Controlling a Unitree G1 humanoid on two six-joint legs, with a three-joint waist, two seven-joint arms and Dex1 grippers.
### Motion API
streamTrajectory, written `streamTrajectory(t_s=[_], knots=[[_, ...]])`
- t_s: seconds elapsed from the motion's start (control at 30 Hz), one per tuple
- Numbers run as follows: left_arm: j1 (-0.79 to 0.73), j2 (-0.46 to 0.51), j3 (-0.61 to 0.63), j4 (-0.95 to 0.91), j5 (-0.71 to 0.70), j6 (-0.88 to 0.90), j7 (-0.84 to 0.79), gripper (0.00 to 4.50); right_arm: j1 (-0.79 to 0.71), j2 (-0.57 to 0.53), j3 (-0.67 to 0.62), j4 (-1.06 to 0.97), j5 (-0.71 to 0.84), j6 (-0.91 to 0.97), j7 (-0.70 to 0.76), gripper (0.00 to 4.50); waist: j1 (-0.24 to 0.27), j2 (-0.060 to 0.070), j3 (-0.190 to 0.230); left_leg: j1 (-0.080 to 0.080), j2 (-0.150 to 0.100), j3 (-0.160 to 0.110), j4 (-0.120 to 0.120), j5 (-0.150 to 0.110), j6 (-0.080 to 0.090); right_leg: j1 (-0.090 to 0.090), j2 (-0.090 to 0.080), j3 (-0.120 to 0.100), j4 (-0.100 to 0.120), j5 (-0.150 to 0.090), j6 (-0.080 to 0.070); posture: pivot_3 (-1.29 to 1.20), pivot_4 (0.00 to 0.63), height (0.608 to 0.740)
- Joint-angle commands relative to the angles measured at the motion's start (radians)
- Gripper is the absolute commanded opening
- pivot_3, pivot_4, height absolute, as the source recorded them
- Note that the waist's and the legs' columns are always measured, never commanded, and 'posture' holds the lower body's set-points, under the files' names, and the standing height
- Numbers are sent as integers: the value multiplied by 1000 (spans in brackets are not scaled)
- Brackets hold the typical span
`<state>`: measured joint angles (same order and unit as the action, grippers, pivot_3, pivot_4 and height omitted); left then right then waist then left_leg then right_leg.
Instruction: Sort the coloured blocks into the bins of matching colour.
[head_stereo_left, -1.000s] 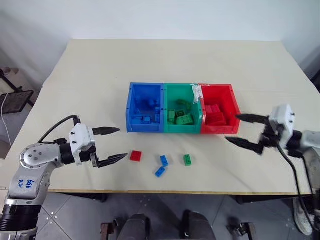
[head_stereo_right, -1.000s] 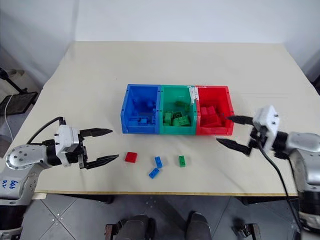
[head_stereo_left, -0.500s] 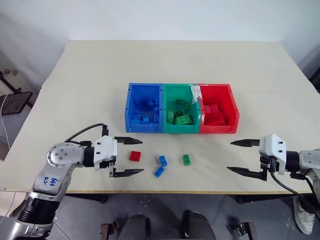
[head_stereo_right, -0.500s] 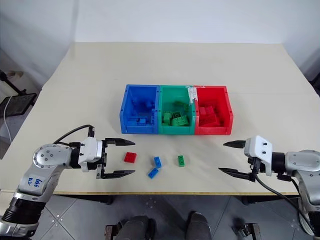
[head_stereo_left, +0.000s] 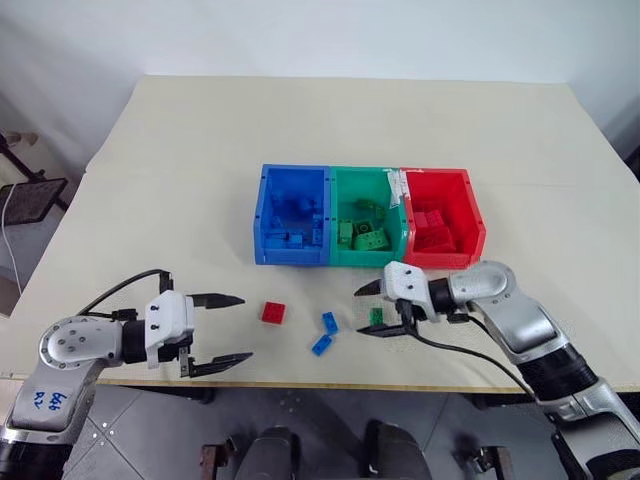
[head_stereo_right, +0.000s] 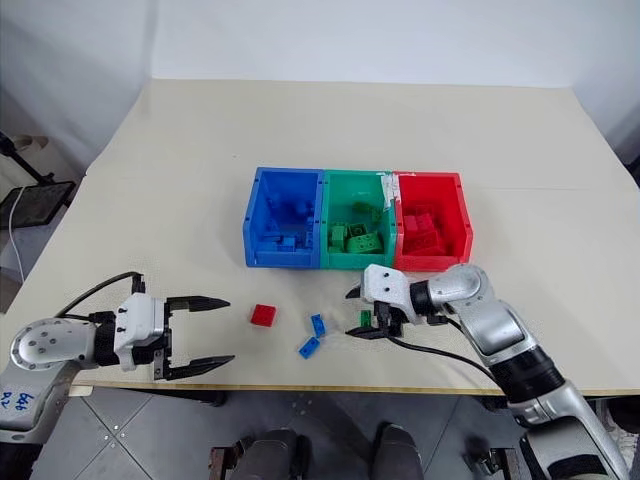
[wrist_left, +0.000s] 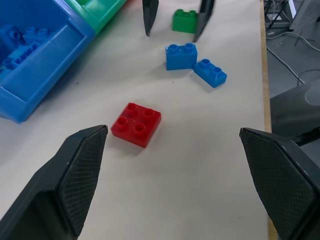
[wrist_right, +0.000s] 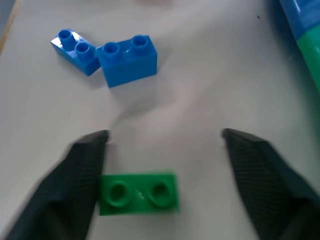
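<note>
Spread wide and empty, left gripper (head_stereo_left: 218, 328) low over the near table edge, small red studded plastic brick (wrist_left: 136, 124) lying ahead of the jaws and slightly toward one finger, likely lined up as that arm's next pick. Beyond it, two small blue studded plastic bricks (wrist_left: 194, 61) touching corner to corner, between the two grippers. Further right, right gripper (head_stereo_right: 364, 314) angled down with jaws parted around a small green studded plastic brick (wrist_right: 139, 193): one finger just beside the brick's end, the other well apart, no grip visible yet; probably closing in for the grasp. Behind the right jaws, row of three joined square open-top plastic bins (head_stereo_left: 331, 259), blue, green, red, each already holding matching bricks. Underneath, pale beige tabletop (head_stereo_left: 330, 130), matte and bare; grey tiled floor (head_stereo_left: 140, 430) below the near edge, white wall (head_stereo_left: 300, 35) behind.
</note>
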<state>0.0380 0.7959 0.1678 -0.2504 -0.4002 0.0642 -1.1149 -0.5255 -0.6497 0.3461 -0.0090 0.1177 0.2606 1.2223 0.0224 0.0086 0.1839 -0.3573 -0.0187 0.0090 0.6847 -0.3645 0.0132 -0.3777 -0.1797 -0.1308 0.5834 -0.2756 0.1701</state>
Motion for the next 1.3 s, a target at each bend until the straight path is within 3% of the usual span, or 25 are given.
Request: streamTrajectory(t_s=[0.03,0.1,0.27,0.4,0.53,0.67,0.7,0.93,1.07,1.17,1.3], knots=[[1,-2,20,-44,-15,-5,15,4500,18,-24,-18,-17,5,-10,18,2140,-1,0,0,0,0,0,0,0,0,0,0,0,0,0,0,0,150,740],[2,-5,21,-47,-19,-6,20,4500,25,-36,-37,-22,16,-19,22,1515,-2,0,0,0,0,1,0,0,0,0,0,0,0,0,0,0,150,740],[-8,-32,34,-55,-53,15,55,4500,23,-11,-129,-67,138,11,24,1492,-3,0,0,1,1,2,0,0,0,0,0,0,0,0,0,0,150,740],[-36,-68,71,-63,-96,65,127,4500,-87,60,-245,-67,238,127,-87,1492,-10,0,0,1,2,2,0,0,0,0,1,0,0,0,0,0,150,740],[-42,-76,104,-61,-109,88,163,4500,-300,155,-306,145,176,99,-283,1492,-28,1,0,2,2,1,0,1,-1,0,1,2,1,0,0,0,150,740],[-28,-73,109,-67,-106,93,164,4500,-397,207,-282,300,140,51,-297,1492,-33,1,0,3,2,2,-1,0,-2,-1,1,0,3,0,0,0,150,740],[-24,-74,108,-71,-104,94,165,4500,-407,220,-277,330,139,45,-289,2245,-32,1,0,3,2,1,-1,0,-2,-1,1,-1,4,0,0,0,150,740],[-15,-76,106,-91,-105,103,168,4500,-404,229,-280,379,118,-28,-264,4479,-39,1,1,1,1,1,-2,-1,-1,-2,1,-2,3,0,0,0,150,740],[-21,-79,97,-91,-100,101,165,4500,-264,141,-338,200,216,-36,-132,4479,-35,1,1,1,2,0,-2,-1,-1,-1,1,-2,3,0,0,0,150,740],[-27,-72,100,-64,-98,94,150,4500,-55,24,-420,11,324,-16,-14,4479,-22,1,1,1,1,0,-2,-2,-1,-1,1,-2,2,0,0,0,150,740],[-28,-45,122,-14,-93,94,121,4500,171,-113,-490,-117,343,-32,45,4479,-17,1,1,1,1,3,-1,-2,0,1,0,-2,0,0,0,0,150,740]])
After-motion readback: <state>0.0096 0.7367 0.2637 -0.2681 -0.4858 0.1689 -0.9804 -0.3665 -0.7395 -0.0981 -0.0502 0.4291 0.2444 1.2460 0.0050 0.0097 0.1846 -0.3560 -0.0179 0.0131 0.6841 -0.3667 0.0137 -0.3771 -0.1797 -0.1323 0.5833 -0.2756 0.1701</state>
